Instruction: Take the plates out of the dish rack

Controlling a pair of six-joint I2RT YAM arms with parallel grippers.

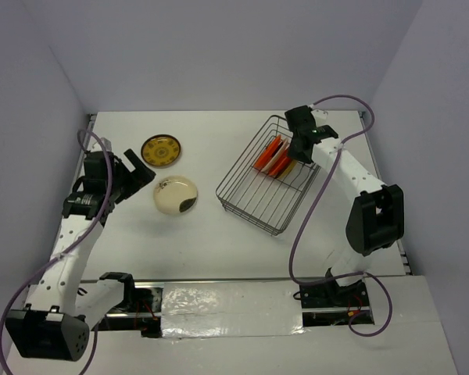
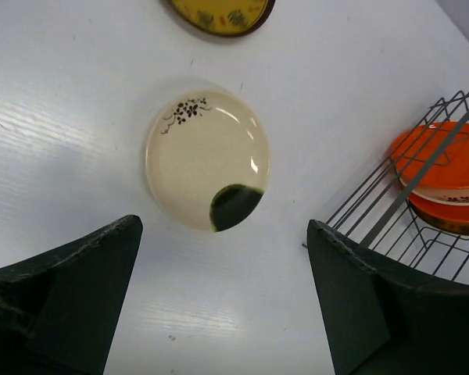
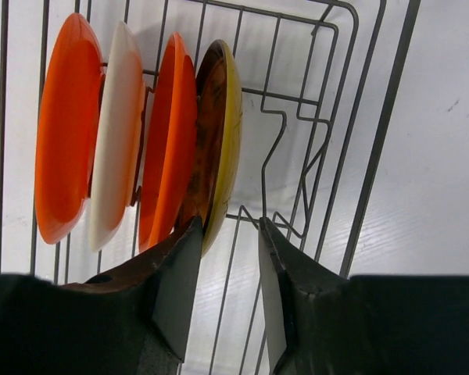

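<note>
The dark wire dish rack [image 1: 254, 199] sits right of centre. Several plates stand on edge in it: an orange one [image 3: 66, 133], a white one [image 3: 117, 133], another orange one [image 3: 168, 141] and a yellow-brown one [image 3: 223, 125]. My right gripper [image 3: 228, 225] reaches into the rack with its jaws narrowed but apart. The yellow-brown plate's lower rim sits between them, against the left finger. A cream plate with a dark blotch [image 2: 203, 160] and a yellow-brown ringed plate [image 1: 161, 151] lie flat on the table. My left gripper [image 2: 223, 226] hangs wide open just left of the cream plate, holding nothing.
The white table [image 1: 219, 250] is walled at the back and on both sides. The rack's wire corner [image 2: 375, 211] shows at the right of the left wrist view. Purple cables loop beside each arm.
</note>
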